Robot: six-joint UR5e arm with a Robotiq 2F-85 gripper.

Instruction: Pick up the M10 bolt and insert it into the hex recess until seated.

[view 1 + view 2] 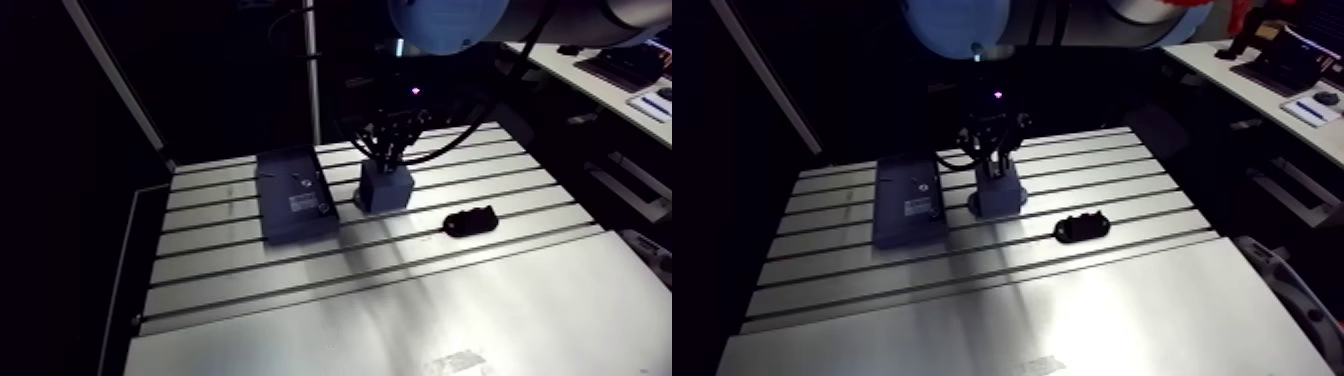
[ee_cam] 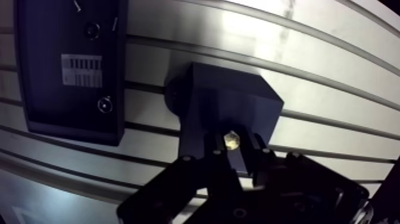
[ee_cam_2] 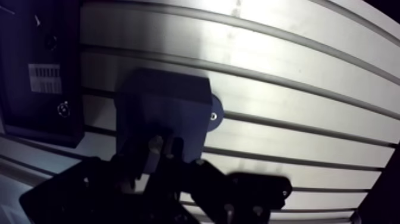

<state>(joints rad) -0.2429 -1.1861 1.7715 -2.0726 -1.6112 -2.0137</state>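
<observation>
Mid-frame in the arm view, the gripper (image 2: 233, 152) grasps the bolt (image 2: 231, 140) above the dark block (image 2: 238, 101); a flat box (image 1: 295, 195) lies to its left.

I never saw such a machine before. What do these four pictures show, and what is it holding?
This is a robot arm at a metal table with long slots. Two pictures come from a camera high on the arm, two from a camera at its wrist, behind the gripper, its two-fingered hand. On the table lie a flat dark box with a label, a dark block and a small black object. The gripper hangs over the block, shut on a bolt whose pale end shows in its grip.
</observation>
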